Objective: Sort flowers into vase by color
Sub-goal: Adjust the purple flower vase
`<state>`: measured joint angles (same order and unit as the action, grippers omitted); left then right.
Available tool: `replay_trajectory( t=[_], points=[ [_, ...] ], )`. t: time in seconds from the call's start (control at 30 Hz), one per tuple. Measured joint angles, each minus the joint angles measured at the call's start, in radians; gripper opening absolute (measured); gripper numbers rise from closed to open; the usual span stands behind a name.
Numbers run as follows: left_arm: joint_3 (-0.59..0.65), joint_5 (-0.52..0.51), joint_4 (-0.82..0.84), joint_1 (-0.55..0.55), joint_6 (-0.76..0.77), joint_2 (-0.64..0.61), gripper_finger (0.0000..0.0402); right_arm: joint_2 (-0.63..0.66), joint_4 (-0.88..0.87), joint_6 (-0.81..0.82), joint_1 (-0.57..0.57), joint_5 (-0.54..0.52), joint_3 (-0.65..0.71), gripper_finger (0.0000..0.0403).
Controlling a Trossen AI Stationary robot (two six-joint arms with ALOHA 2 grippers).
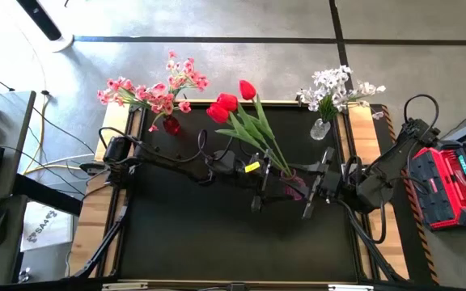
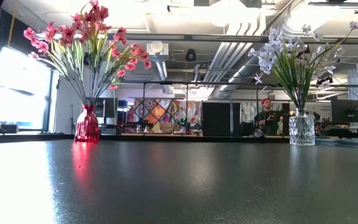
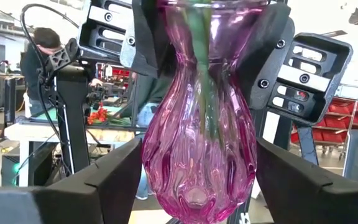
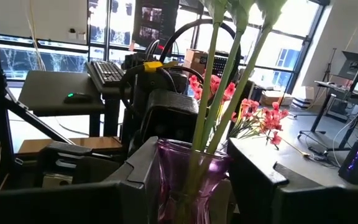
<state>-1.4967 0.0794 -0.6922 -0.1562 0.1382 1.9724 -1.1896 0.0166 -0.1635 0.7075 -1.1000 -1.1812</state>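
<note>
Three red tulips (image 1: 233,105) stand in a purple glass vase (image 3: 197,143), which is held above the middle of the black mat and does not show in the low view. The tulips lean toward the far left. My right gripper (image 4: 191,168) comes from the table's right and is shut on the vase. My left gripper (image 3: 197,155) comes from the left and is open. Its fingers stand close on either side of the vase's belly. I cannot tell whether they touch it. My right gripper pinches the vase's narrow neck (image 3: 166,43), just under the rim, between its two fingers (image 3: 263,62). The fingers come level from the table's right. The vase is lifted clear of the table, roughly upright, with its belly hanging below the fingers and the tulip stems (image 4: 222,81) rising above them.
A red vase of pink flowers (image 1: 171,124) stands at the mat's far left. A clear vase of white flowers (image 1: 320,128) stands at its far right. The near half of the black mat (image 1: 217,242) lies bare. A person (image 2: 267,115) sits beyond the table.
</note>
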Motion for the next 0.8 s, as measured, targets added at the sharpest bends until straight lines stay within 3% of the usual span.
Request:
replay_trajectory(
  t=[0.27,0.4,0.5,0.7,0.8],
  points=[
    [0.0,-0.003,0.01,0.001,0.001,0.001,0.0255,0.0,-0.01,0.005,0.0,0.0,0.0,0.0138],
    [0.0,-0.011,0.044,0.007,0.002,0.002,0.0253,-0.002,-0.006,0.007,0.003,-0.016,0.001,0.018],
    [0.006,-0.01,0.146,0.013,-0.001,0.013,0.0253,0.011,-0.01,0.076,0.03,-0.094,0.0,0.0229],
    [0.003,-0.059,0.314,0.018,-0.019,0.006,0.0253,0.093,-0.207,0.374,0.079,-0.154,-0.001,0.0299],
    [0.003,-0.095,0.381,0.018,-0.064,0.008,0.0253,0.155,-0.471,0.711,0.086,-0.021,-0.002,0.0301]
  ],
)
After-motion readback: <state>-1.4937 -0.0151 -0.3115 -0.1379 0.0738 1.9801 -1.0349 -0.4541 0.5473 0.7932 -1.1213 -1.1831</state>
